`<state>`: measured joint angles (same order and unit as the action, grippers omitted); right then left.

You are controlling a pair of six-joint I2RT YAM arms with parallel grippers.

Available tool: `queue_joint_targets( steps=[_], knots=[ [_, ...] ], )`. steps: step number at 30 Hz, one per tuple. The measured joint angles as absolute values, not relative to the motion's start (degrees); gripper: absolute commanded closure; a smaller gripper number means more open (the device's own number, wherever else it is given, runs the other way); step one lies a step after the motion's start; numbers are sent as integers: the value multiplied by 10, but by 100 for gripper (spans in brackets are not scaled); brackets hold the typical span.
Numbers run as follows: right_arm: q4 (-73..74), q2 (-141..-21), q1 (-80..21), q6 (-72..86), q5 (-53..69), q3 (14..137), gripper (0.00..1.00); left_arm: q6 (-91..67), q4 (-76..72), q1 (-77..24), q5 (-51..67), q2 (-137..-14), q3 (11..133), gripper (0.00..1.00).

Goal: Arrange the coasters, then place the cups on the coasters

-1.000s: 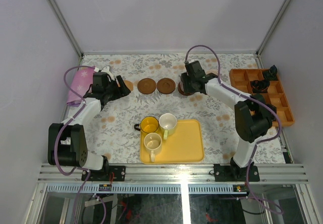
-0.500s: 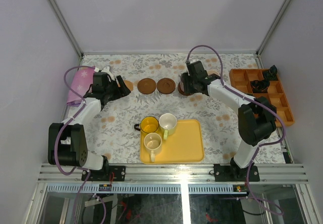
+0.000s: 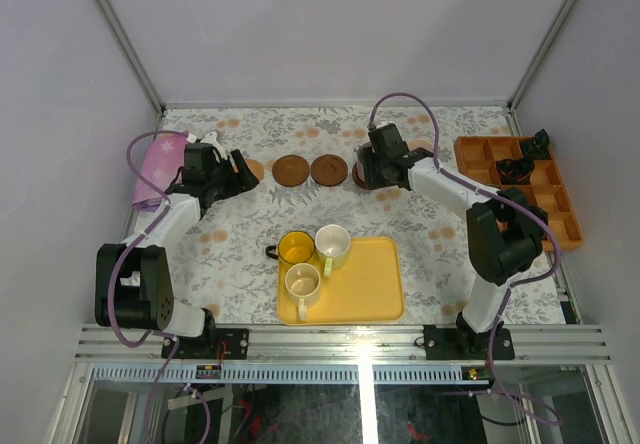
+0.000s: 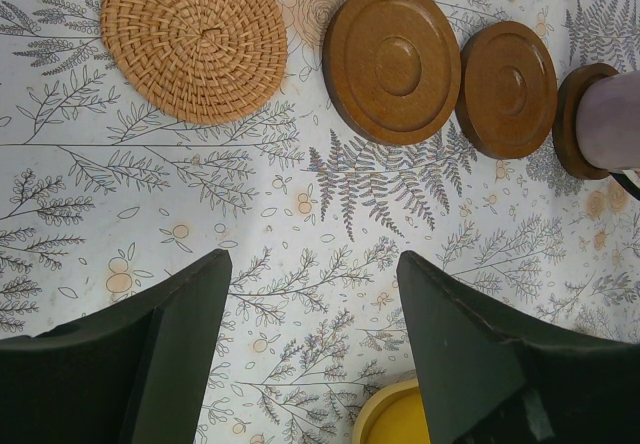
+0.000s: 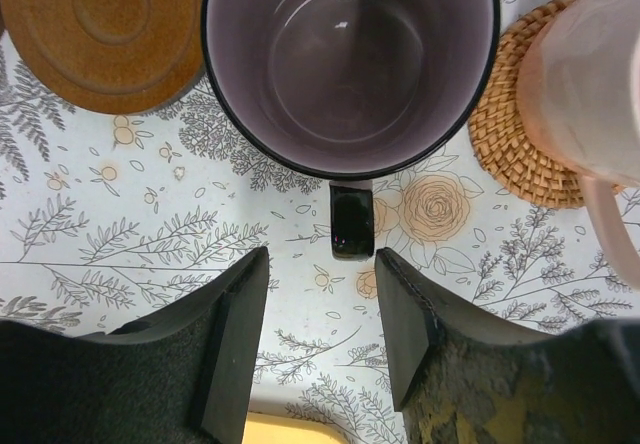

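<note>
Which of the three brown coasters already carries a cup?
The rightmost brown coaster: the purple cup stands on it, while the other two lie bare.

Tan coaster [image 4: 193, 36]: woven, lay leftmost.
Brown coaster [image 4: 391, 62]: bare, just right of it.
Second brown coaster [image 4: 507, 89]: bare, further right.
Purple cup [image 4: 612, 119]: stood on third brown coaster [image 4: 570, 114], rightmost.
Left gripper [image 4: 312, 274]: gaped over cloth [image 4: 300, 194].

Tan coaster [image 4: 193, 39] woven, rough; brown coasters [image 4: 391, 62] smooth turned wood; purple mug [image 5: 348, 64] glossy glazed; worktop [image 4: 330, 234] matt printed cloth.
</note>
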<state>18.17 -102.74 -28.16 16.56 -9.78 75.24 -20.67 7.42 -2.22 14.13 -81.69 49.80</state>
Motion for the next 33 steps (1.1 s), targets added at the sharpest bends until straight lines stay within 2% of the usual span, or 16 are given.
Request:
queue_joint_targets(
  steps=[8,33],
  knots=[
    [176,-1060,-282,166,-93,752,48,-207,74,-22,141,-817,498,32],
    [174,-1061,-281,167,-68,752,49,-207,74,-22,141,-820,498,32]
  ],
)
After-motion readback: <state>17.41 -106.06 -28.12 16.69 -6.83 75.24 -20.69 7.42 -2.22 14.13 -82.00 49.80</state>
